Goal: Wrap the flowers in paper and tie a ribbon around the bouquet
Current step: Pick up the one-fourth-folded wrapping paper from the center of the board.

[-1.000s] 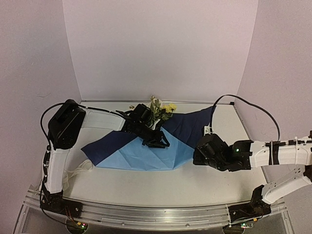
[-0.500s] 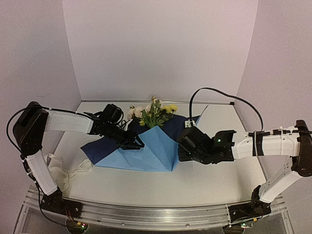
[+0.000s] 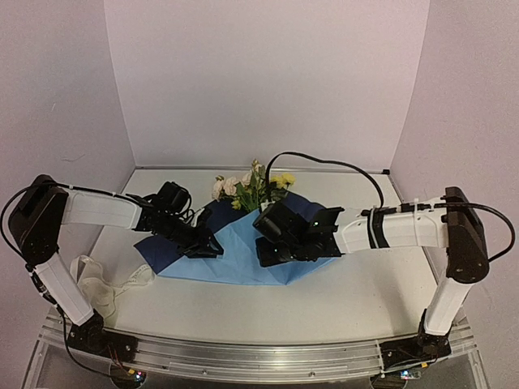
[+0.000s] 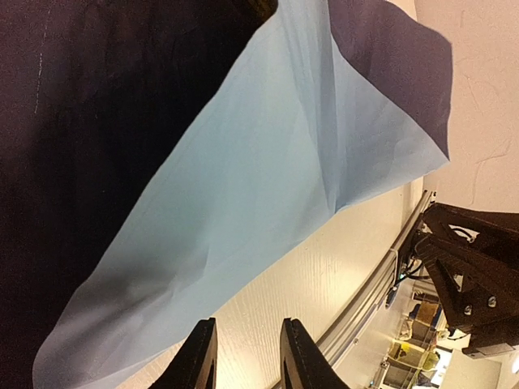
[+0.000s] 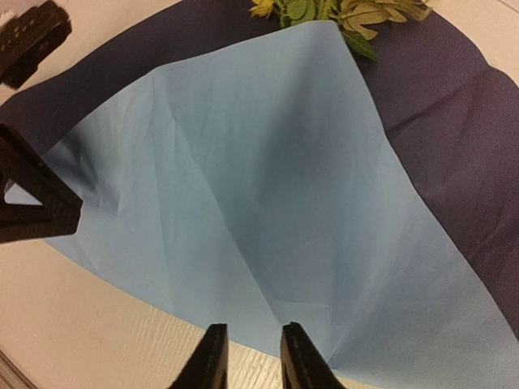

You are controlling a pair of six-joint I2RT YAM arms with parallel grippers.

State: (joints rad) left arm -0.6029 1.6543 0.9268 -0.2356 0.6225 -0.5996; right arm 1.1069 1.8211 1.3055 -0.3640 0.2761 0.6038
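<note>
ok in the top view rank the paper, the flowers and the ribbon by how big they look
1. the paper, clearly the largest.
2 and 3. the flowers showing past the paper and the loose ribbon spread over similar areas, so I would not rank those two.

Overhead camera looks down; both wrist cameras closely share paper (image 4: pixel 284 203).

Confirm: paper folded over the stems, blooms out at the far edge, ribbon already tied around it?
Not tied: the top view shows the ribbon lying loose on the table left of the paper, by the left arm. The paper is folded over the stems, flowers out at the far edge.
</note>
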